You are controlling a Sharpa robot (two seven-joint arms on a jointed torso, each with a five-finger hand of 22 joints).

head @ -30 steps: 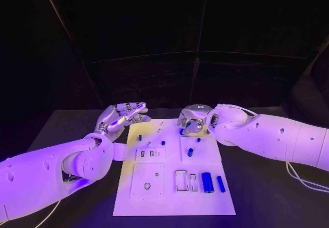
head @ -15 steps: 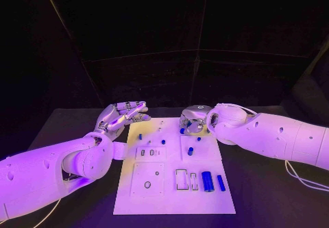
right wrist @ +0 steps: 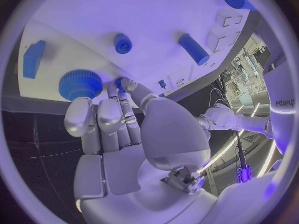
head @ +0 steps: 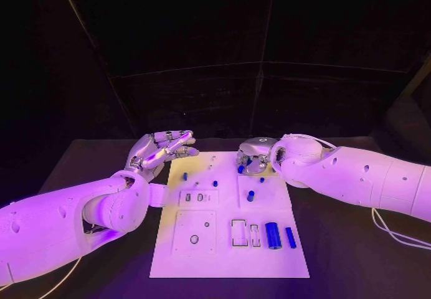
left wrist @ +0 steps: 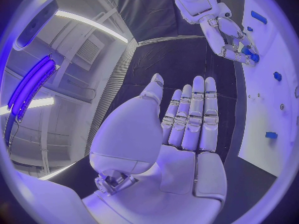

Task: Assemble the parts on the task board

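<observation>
Two bulky white arms with smooth rounded shells and small dark screw holes end in the silver segmented left hand (head: 162, 149) and right hand (head: 254, 156); thin pale cables trail beneath them.

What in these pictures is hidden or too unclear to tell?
- Head view: the right hand bends over the far end of the white board and covers what it touches there.
- Right wrist view: the fingers meet a blue gear; whether they grip it or only touch it cannot be told.
- Head view: the small blue pieces mid-board are too small to tell their shapes.
- Left wrist view: the board's edge is cut off by the circle's rim.
</observation>
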